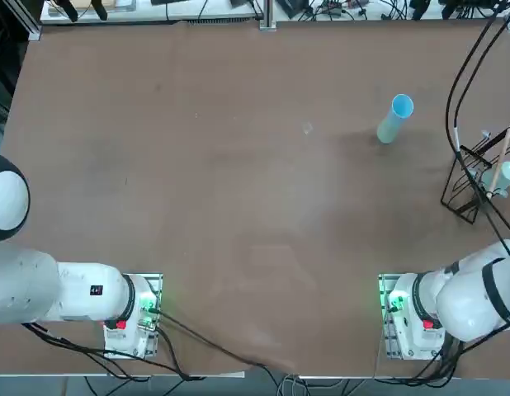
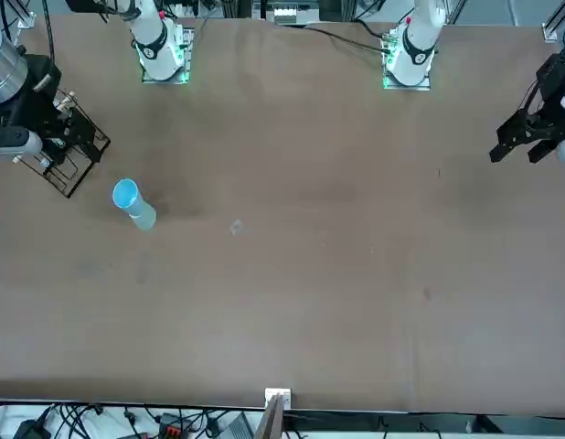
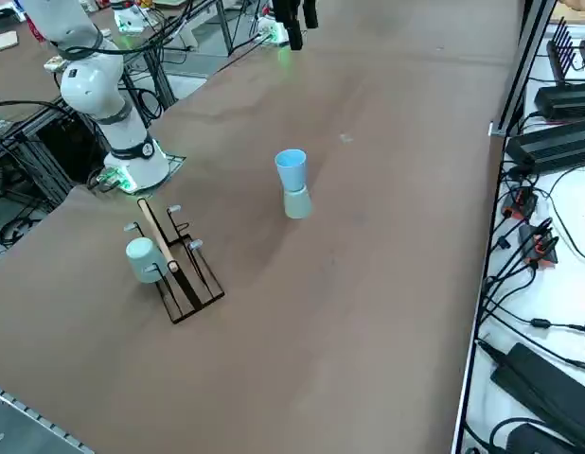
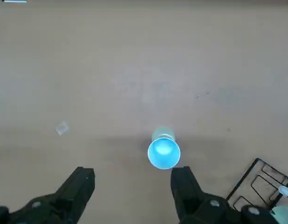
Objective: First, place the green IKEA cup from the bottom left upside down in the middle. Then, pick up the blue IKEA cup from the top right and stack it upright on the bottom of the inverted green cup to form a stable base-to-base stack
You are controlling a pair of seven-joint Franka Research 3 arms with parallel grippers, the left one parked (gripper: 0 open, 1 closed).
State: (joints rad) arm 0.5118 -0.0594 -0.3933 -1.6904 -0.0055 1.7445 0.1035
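Observation:
The blue IKEA cup point(image 3: 291, 168) stands upright, mouth up, on the base of the inverted green IKEA cup point(image 3: 297, 202). This stack is in the table's far right part. From overhead the blue cup point(image 1: 401, 107) only partly covers the green cup point(image 1: 388, 131). Across the table the same pair shows as blue cup point(image 2: 126, 194) over green cup point(image 2: 143, 218). My right gripper point(image 4: 132, 171) hangs high above the table, open and holding nothing. Its fingers are apart from the blue cup point(image 4: 163, 152), which lies just beyond them with a sliver of green cup point(image 4: 162, 133) behind it.
A black wire rack point(image 1: 472, 179) stands at the table's right edge, close to the stack, with a pale cup point(image 3: 141, 257) hung on it. A small clear scrap point(image 1: 308, 128) lies left of the stack. Cables point(image 1: 469, 74) hang over the right edge.

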